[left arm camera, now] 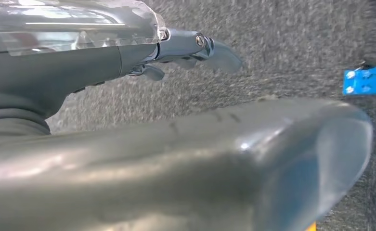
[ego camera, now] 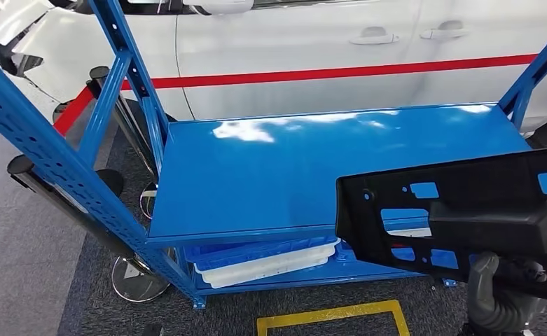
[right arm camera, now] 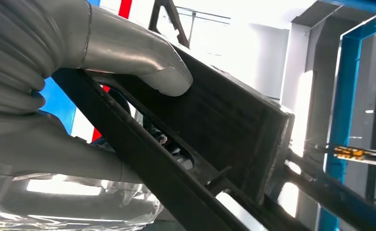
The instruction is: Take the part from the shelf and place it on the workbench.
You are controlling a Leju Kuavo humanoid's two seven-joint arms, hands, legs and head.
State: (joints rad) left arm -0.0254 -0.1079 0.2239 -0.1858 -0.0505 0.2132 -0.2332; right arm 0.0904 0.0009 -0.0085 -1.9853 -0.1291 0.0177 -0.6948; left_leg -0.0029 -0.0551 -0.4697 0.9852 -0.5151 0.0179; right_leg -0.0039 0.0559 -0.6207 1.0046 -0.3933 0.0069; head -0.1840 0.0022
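Observation:
The part (ego camera: 459, 210) is a long black plastic panel with several cut-outs. It hangs in the air at the right, over the front right corner of the blue shelf's top deck (ego camera: 291, 175). My right hand (ego camera: 498, 297) grips it from below. In the right wrist view the thumb (right arm camera: 162, 72) presses on the part (right arm camera: 224, 120) and the hand (right arm camera: 56, 96) wraps around its edge. My left hand (left arm camera: 176, 159) hangs over grey carpet, its fingers (left arm camera: 186, 45) stretched out with nothing in them.
The shelf's lower level holds stacked blue and white trays. A slanted blue upright (ego camera: 46, 161) rises at the left, with chrome stanchion bases (ego camera: 137, 280) beside it. A white car with a red stripe (ego camera: 326, 56) stands behind. Yellow floor marking (ego camera: 333, 315) lies in front.

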